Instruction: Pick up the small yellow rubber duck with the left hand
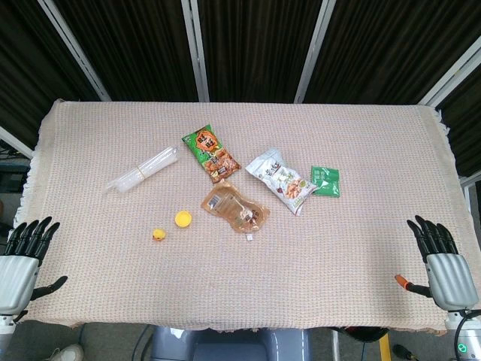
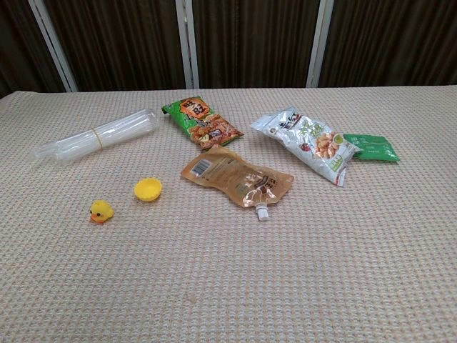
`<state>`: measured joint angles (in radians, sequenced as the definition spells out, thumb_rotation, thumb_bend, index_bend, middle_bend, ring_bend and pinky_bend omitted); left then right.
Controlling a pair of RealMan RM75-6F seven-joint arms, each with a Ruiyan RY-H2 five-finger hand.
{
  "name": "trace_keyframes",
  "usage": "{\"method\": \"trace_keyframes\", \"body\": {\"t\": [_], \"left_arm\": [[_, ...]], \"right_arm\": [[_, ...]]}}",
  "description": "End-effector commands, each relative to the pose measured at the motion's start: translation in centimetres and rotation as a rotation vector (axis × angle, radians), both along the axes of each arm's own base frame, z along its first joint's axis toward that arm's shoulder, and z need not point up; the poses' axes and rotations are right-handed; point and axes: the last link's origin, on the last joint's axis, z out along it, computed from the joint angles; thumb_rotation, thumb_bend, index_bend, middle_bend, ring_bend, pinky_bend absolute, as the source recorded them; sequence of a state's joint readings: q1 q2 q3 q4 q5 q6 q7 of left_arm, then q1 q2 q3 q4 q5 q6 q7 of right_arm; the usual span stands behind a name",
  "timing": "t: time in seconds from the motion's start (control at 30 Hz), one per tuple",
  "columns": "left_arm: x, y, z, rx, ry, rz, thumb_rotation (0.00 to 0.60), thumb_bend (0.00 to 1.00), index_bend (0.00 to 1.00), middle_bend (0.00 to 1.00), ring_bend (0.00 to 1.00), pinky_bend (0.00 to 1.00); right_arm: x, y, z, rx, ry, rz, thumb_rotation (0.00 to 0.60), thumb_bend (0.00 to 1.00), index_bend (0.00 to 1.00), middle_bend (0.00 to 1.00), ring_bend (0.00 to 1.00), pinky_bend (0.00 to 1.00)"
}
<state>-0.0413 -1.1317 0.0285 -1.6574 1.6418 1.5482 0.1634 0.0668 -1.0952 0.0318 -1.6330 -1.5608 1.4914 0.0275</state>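
The small yellow rubber duck (image 1: 158,235) (image 2: 101,211) sits upright on the woven tablecloth, left of centre and near the front. My left hand (image 1: 21,265) lies at the table's front left corner, well left of the duck, fingers spread and holding nothing. At the front right corner my right hand (image 1: 440,259) rests the same way, fingers apart and empty. Neither hand shows in the chest view.
A yellow cup-shaped lid (image 1: 183,219) (image 2: 148,189) lies just right of the duck. Behind are a stack of clear plastic cups (image 1: 143,171), a green snack bag (image 1: 210,153), a brown spouted pouch (image 1: 234,209), a white snack bag (image 1: 282,180) and a small green packet (image 1: 327,180).
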Motion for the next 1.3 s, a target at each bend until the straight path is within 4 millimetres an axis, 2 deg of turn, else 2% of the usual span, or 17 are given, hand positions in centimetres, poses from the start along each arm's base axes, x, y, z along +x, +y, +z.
{"method": "trace_keyframes", "body": {"t": [0.03,0.73,0.83,1.0,1.1,1.3], "left_arm": [[0.0,0.0,0.0,0.0,-0.002,0.003,0.6,0.05,0.0,0.0,0.0,0.0],[0.2,0.3,-0.4,-0.018,0.013,-0.006,0.6,0.06,0.0,0.0,0.0,0.0],[0.6,0.8,-0.7,-0.029,0.017,-0.011,0.6,0.06,0.03,0.0,0.0,0.0],[2.1,2.5,-2.0,-0.08,0.029,-0.013,0.6,0.14,0.14,0.0,0.0,0.0],[3.3,4.0,-3.3,-0.116,0.054,-0.019,0.6,0.14,0.19,0.0,0.0,0.0],[5.7,7.1,-7.1,-0.19,0.095,-0.018,0.6,0.17,0.29,0.0,0.0,0.0]], "right_arm": [[0.0,0.0,0.0,-0.001,0.001,0.0,0.6,0.01,0.03,0.0,0.0,0.0],[0.0,0.0,-0.1,0.004,-0.005,-0.004,0.6,0.01,0.03,0.0,0.0,0.0],[-0.1,0.1,0.0,0.005,-0.009,-0.007,0.6,0.01,0.03,0.0,0.0,0.0],[0.1,0.1,-0.1,0.01,-0.016,-0.003,0.6,0.01,0.03,0.0,0.0,0.0],[0.1,0.1,-0.1,0.01,-0.019,-0.002,0.6,0.01,0.03,0.0,0.0,0.0],[0.1,-0.1,-0.1,0.013,-0.023,-0.005,0.6,0.01,0.03,0.0,0.0,0.0]]}}
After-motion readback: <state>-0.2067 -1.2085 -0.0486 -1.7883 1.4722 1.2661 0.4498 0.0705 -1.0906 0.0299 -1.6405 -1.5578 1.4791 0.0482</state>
